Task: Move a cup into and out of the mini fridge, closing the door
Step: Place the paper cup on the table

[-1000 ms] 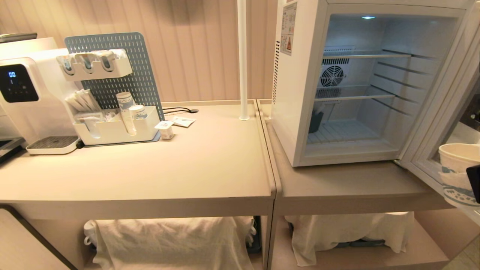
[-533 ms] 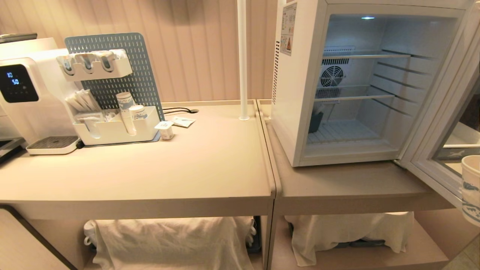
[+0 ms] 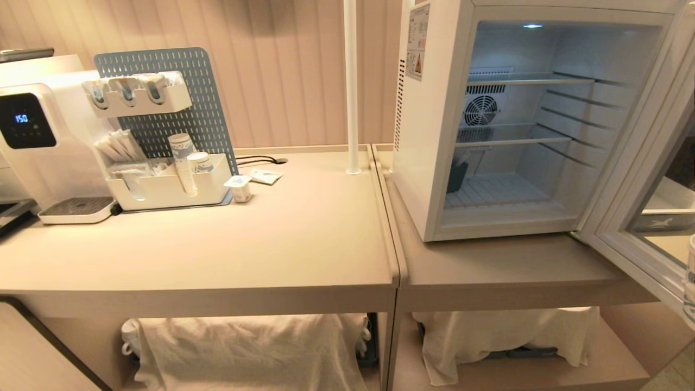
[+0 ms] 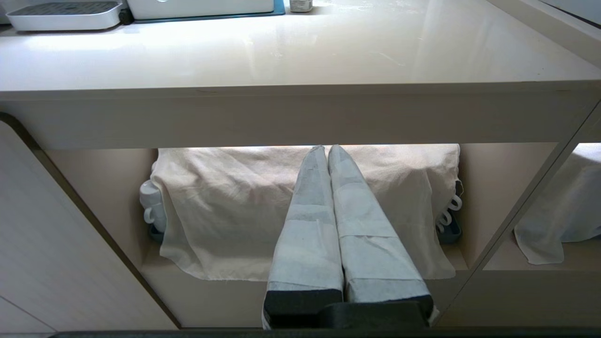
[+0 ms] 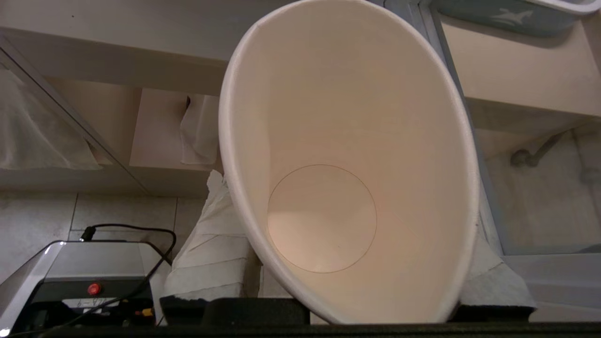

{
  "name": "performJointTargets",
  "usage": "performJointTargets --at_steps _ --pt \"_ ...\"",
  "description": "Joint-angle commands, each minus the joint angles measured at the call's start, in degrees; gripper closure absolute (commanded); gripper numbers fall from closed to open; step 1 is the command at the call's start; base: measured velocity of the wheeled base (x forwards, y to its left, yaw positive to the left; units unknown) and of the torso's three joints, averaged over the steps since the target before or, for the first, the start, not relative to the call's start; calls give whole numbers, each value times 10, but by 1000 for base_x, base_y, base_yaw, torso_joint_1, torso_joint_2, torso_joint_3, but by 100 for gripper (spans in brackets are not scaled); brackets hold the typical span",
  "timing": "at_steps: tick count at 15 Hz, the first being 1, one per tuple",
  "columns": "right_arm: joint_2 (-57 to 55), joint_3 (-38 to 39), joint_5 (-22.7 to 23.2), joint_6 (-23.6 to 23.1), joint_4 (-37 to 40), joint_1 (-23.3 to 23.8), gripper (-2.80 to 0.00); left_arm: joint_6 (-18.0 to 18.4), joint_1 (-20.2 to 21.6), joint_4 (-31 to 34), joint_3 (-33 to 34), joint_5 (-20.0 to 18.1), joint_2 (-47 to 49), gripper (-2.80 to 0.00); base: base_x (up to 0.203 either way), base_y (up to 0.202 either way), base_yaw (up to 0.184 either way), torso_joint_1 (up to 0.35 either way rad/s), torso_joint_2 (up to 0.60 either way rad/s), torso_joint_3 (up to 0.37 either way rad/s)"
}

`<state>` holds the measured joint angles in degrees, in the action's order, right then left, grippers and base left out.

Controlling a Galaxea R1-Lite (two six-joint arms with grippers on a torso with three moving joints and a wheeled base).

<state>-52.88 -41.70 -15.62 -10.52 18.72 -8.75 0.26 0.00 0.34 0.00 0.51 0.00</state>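
Note:
The mini fridge (image 3: 434,136) stands on the right-hand counter, lit inside, with clear glass shelves and a dark grey thing at the bottom left. Its door (image 3: 640,266) is swung wide open to the right. The cup (image 3: 692,282) shows only as a sliver at the head view's right edge, in front of the open door. In the right wrist view the cup (image 5: 347,141) fills the frame, empty, its mouth toward the camera, and my right gripper (image 5: 347,211) is shut on it, with a taped finger on each side. My left gripper (image 4: 327,149) is shut on nothing, parked low in front of the counter's lower shelf.
On the left counter (image 3: 244,244) stand a water dispenser (image 3: 32,136), a white organiser (image 3: 168,187) holding stacked cups (image 3: 182,163), and a small tub (image 3: 239,188). A white pole (image 3: 352,87) rises between the counters. Cloth-covered shelves lie below. A device with a red button (image 5: 89,281) sits on the floor.
My right gripper has carried the cup rightward, from just inside the head view's right edge to almost out of it. The left arm has not moved.

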Motion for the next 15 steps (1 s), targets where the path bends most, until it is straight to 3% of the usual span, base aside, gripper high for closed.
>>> performJointTargets --at_steps 1,8,15 --pt "20 22 0 -6 -16 0 0 0 0 0 1 0 1 0 0 0 0 0 0 0" --pt "87 78 2 -11 -29 -3 0 0 0 0 1 0 1 0 0 0 0 0 0 0" --pt "234 220 17 -19 -160 -13 0 0 0 0 1 0 0 0 0 0 0 0 0 0"
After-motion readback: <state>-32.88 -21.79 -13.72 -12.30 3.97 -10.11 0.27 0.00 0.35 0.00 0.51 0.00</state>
